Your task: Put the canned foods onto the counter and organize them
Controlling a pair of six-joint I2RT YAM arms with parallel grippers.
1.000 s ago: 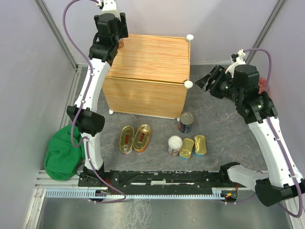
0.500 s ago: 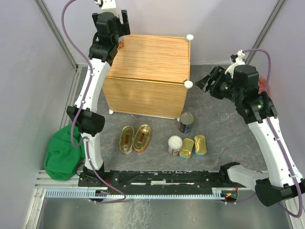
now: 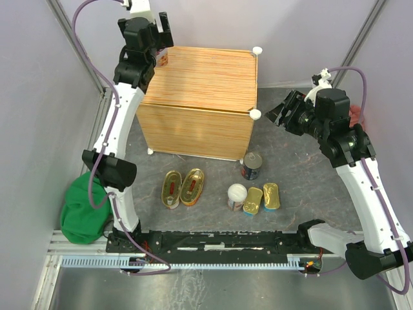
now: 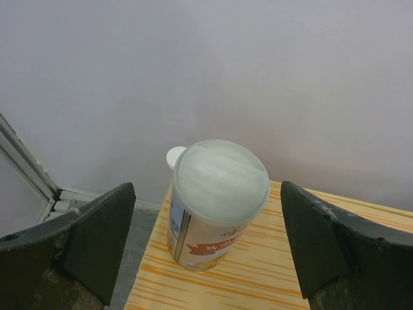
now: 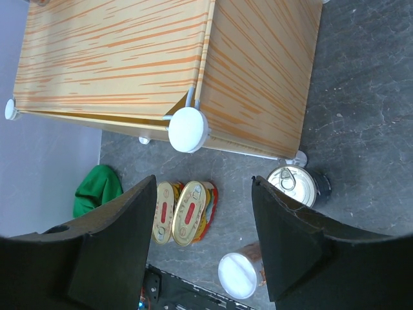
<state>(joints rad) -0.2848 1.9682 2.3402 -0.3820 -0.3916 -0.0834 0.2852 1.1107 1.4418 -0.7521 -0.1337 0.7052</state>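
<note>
Walls: plain pale lilac-grey panels on three sides, unmarked.
Corner uprights: slanting silver metal posts, one at each back corner.
Desk: dark grey mottled top, matte.
Near edge: ribbed aluminium rail, with a brushed metal sheet alongside.
Light: even, diffuse; shadows soft.

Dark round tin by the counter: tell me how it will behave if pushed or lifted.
The tin looks like rigid metal, so it probably won't dent under a grip. Upright and squat on the mat, it should slide under a low push rather than tip. On its side it would likely roll.
</note>
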